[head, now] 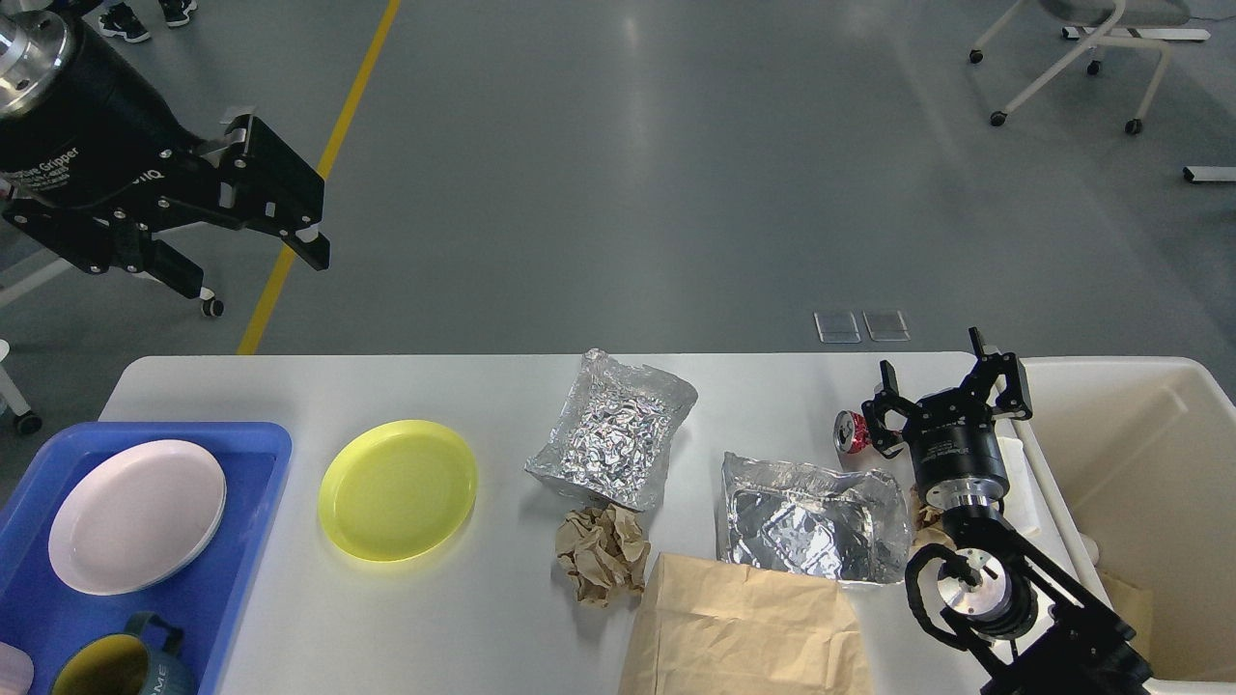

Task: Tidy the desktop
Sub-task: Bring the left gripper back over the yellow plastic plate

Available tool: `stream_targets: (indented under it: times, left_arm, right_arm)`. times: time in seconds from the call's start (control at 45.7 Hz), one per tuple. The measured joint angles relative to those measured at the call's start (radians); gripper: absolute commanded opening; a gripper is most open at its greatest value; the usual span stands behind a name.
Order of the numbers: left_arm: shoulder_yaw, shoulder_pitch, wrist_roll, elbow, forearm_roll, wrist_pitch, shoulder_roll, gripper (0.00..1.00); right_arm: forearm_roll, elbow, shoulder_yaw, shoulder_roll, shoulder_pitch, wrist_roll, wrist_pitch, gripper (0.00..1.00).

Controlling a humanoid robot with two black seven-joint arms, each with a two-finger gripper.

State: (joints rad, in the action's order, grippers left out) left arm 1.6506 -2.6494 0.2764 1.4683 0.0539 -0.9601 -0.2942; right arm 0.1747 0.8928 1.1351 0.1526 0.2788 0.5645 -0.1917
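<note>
The white desktop stretched across the lower view, holding a yellow plate, two foil pouches, crumpled brown paper and a paper bag. The right gripper, jaws spread, hovered beside a red can. The left gripper hung raised, jaws apart and empty, above the blue tray.

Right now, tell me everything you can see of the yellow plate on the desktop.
The yellow plate is round and shallow, a bright translucent-looking yellow, probably plastic, with a raised rim. It appears empty and lies flat, right side up, on the white desktop, toward its left side. The blue tray sits just left of it and a foil pouch to its right; neither touches it.
</note>
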Motion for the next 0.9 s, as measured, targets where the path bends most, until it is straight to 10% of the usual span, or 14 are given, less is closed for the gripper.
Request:
stream_targets:
  times: [0.219,0.481,0.897]
  left_arm:
    - [0.0,-0.044,-0.012,0.102,0.024,0.0,0.035,0.93]
    - [-0.011,0.045,-0.15,0.105,0.053,0.072,0.041,0.96]
    - [-0.048,0.249,-0.148,0.084,0.057,0.144,0.036,0.96]
  right_arm:
    - [0.0,0.0,0.0,0.0,0.0,0.0,0.0,1.0]
    - [0.0,0.0,0.0,0.001,0.001,0.0,0.0,1.0]
    - [0.0,0.0,0.0,0.001,0.001,0.0,0.0,1.0]
